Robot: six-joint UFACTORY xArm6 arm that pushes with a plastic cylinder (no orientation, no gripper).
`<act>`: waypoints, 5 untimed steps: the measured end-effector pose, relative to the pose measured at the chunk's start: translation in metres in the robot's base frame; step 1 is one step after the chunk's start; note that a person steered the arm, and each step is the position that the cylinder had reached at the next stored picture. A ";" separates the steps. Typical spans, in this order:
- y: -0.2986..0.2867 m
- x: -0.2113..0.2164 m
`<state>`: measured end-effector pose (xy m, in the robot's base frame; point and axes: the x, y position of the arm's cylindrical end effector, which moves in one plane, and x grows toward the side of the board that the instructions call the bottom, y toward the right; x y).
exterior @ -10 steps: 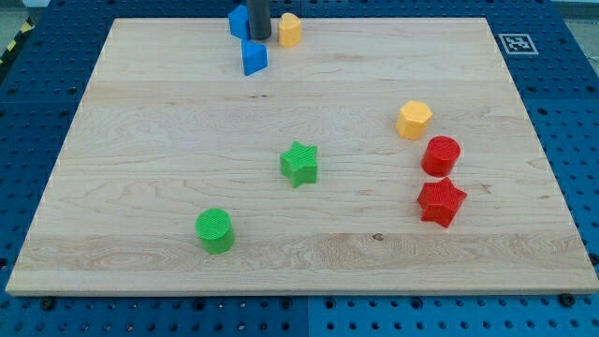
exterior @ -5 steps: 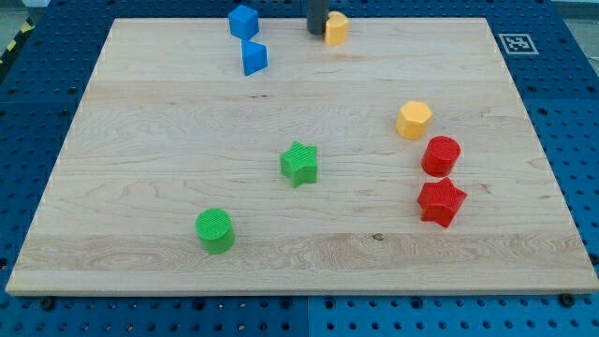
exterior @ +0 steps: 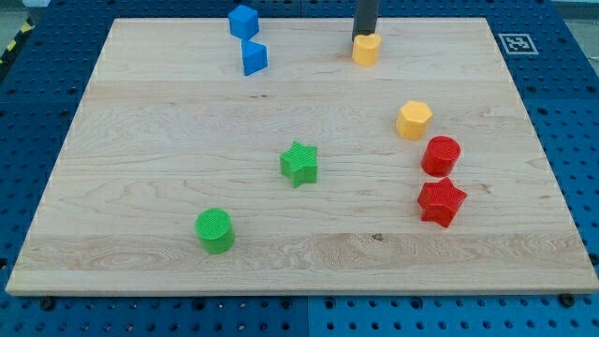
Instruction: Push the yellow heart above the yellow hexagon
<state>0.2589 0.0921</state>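
Observation:
The yellow heart point(exterior: 366, 50) sits near the view's top, right of centre. My tip point(exterior: 363, 36) is right behind it, touching its upper left edge. The yellow hexagon point(exterior: 414, 120) lies lower and to the right, at the board's right side. The heart is above and somewhat left of the hexagon, with a gap between them.
Two blue blocks point(exterior: 243, 21) point(exterior: 254, 58) sit at the top left of centre. A red cylinder point(exterior: 440, 155) and a red star point(exterior: 441, 202) lie just below the hexagon. A green star point(exterior: 299, 164) is mid-board and a green cylinder point(exterior: 215, 230) is lower left.
My tip has moved right along the top of the board, pushing the yellow heart right and slightly down, away from the blue blocks. The other blocks have not moved.

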 end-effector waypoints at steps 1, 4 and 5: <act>0.000 0.038; -0.035 0.086; -0.043 0.101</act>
<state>0.3597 0.0491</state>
